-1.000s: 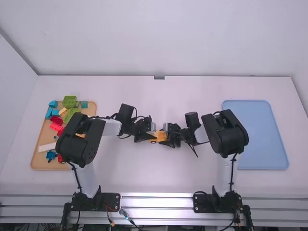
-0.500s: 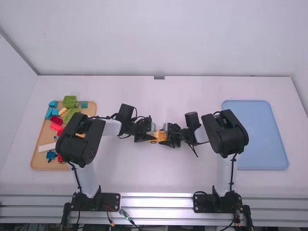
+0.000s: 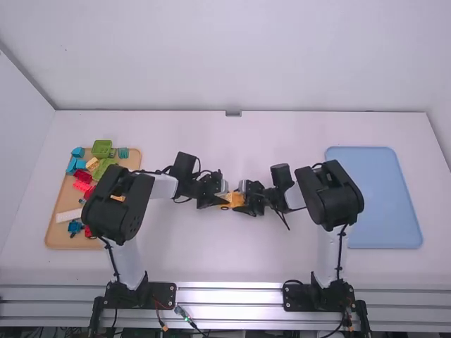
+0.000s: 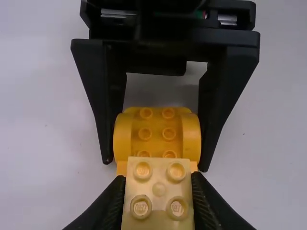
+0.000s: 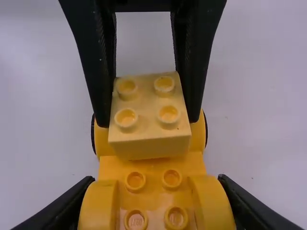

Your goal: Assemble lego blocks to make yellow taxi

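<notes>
One pale yellow two-by-two brick [image 5: 148, 108] is clasped in the left pincer [image 3: 224, 198], whose fingers stand only the brick's width apart. The right pincer [image 3: 242, 202] grips a deeper yellow car body [image 5: 154, 191] by its rounded sides, spread to its width. Brick meets body about midway between the table's [image 3: 239, 257] left and right edges.

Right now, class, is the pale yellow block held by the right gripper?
No, the left gripper grips the pale yellow block, while the right gripper holds the yellow car base.
</notes>
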`<state>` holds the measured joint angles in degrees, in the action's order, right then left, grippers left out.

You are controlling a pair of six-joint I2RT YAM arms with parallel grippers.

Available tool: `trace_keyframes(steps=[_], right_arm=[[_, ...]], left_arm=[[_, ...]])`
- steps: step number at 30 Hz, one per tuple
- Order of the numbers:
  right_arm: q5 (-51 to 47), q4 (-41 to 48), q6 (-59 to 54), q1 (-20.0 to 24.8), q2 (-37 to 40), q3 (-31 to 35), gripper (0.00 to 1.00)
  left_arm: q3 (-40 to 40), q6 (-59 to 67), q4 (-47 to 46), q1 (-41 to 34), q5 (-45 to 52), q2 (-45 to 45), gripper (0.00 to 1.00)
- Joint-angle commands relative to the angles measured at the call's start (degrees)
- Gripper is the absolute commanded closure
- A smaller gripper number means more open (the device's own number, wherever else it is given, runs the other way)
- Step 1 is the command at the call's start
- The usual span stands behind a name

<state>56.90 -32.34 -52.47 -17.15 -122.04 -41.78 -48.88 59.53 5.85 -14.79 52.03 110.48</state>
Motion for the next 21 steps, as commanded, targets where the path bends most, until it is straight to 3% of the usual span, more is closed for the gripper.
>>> trace_keyframes(steps=[1, 2, 3, 5, 14, 16, 18, 19, 21], right_arm=[[0.3, 0.2, 0.2, -0.1, -0.9, -0.6, 0.37], [0.3, 0.2, 0.2, 0.0, -0.9, -0.6, 0.37], [0.2, 0.2, 0.6, 0.0, -0.9, -0.6, 0.37], [0.1, 0.0, 1.7, -0.1, -0.9, -0.6, 0.35], [0.1, 0.0, 1.7, 0.0, -0.9, -0.6, 0.35], [0.1, 0.0, 1.7, -0.3, -0.9, -0.6, 0.35], [0.1, 0.0, 1.7, -0.2, -0.9, -0.6, 0.35], [0.1, 0.0, 1.7, -0.1, -0.9, -0.6, 0.35], [0.1, 0.0, 1.7, -0.1, -0.9, -0.6, 0.35]], left_arm=[[0.5, -0.4, -0.5, 0.4, 1.9, 1.1, 0.59], [0.5, -0.3, -0.7, 0.4, 1.8, 1.1, 0.55], [0.5, 0.1, -1.0, 0.4, 2.0, 1.1, 0.41], [0.5, 0.3, -0.8, 0.4, 2.1, 1.1, 0.30], [-2.8, 0.3, -5.3, 2.7, 6.3, -1.9, 0.31], [-4.7, 0.3, -8.2, 3.4, 9.1, -3.2, 0.40], [-6.4, 0.2, -10.1, 3.5, 11.1, -3.6, 0.72], [-7.0, 0.3, -11.0, 3.3, 11.9, -3.6, 0.95], [-7.3, 0.3, -11.6, 2.4, 11.9, -3.6, 0.98]])
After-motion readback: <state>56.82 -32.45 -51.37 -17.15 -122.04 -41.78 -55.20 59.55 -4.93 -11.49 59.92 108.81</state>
